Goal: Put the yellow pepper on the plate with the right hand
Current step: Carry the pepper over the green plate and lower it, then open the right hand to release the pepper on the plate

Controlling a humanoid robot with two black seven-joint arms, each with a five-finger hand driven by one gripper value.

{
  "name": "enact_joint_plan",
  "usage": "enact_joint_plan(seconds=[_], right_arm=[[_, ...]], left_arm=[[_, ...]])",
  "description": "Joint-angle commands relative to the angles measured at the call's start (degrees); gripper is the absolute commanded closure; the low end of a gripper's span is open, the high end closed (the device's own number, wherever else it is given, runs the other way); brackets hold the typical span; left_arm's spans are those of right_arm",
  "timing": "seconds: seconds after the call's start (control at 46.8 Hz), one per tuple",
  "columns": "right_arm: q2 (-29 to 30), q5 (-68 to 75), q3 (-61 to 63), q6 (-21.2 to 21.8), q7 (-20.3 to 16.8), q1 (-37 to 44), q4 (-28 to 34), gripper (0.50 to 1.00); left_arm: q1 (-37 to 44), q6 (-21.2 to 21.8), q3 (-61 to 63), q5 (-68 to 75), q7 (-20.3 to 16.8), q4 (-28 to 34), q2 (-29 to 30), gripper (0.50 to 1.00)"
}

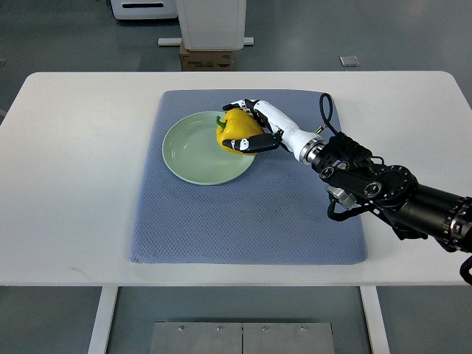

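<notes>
A yellow pepper with a green stem sits over the right rim of a pale green plate. My right hand reaches in from the right edge on a black arm, its white and black fingers curled around the pepper. I cannot tell whether the pepper rests on the plate or hangs just above it. The left arm does not show in the top view.
The plate lies on a blue-grey mat spread over a white table. Beyond the table's far edge stand a white machine base and a cardboard box. A small grey square lies on the floor.
</notes>
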Motion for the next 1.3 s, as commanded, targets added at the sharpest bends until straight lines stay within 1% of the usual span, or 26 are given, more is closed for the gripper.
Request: enact_joint_plan(seconds=[0.0,0.641,1.089,1.111,1.153,1.175,1.196,1.217,1.282], right_arm=[[0.00,-0.09,0.00,-0.03,0.04,0.07,0.92,1.000],[0.00,-0.09,0.00,-0.03,-0.05,-0.55,3.65,1.000],[0.00,1.84,0.08,-0.29,-0.31,-0.55,3.65,1.000],[0.00,2.02,0.17,-0.38,-0.31,-0.55,3.65,0.903],[0.00,2.46,0.17,-0.73,-0.31,-0.55,3.65,0.667],[0.00,2.80,0.17,-0.73,-0.31,-0.55,3.65,0.587],[0.00,3.16,0.26,-0.73,-0.31,-0.55,3.65,0.541],[0.00,3.51,0.26,-0.73,-0.31,-0.55,3.74,0.519],[0.00,4.13,0.35,-0.73,-0.31,-0.55,4.00,0.507]], left_arm=[[0.00,0.00,0.00,0.00,0.00,0.01,0.00,0.500],[0.00,0.00,0.00,0.00,0.00,0.01,0.00,0.500],[0.00,0.00,0.00,0.00,0.00,0.01,0.00,0.500],[0.00,0.00,0.00,0.00,0.00,0.01,0.00,0.500],[0.00,0.00,0.00,0.00,0.00,0.01,0.00,0.500],[0.00,0.00,0.00,0.00,0.00,0.01,0.00,0.500],[0.00,0.00,0.00,0.00,0.00,0.01,0.00,0.500],[0.00,0.00,0.00,0.00,0.00,0.01,0.00,0.500],[0.00,0.00,0.00,0.00,0.00,0.01,0.00,0.500]])
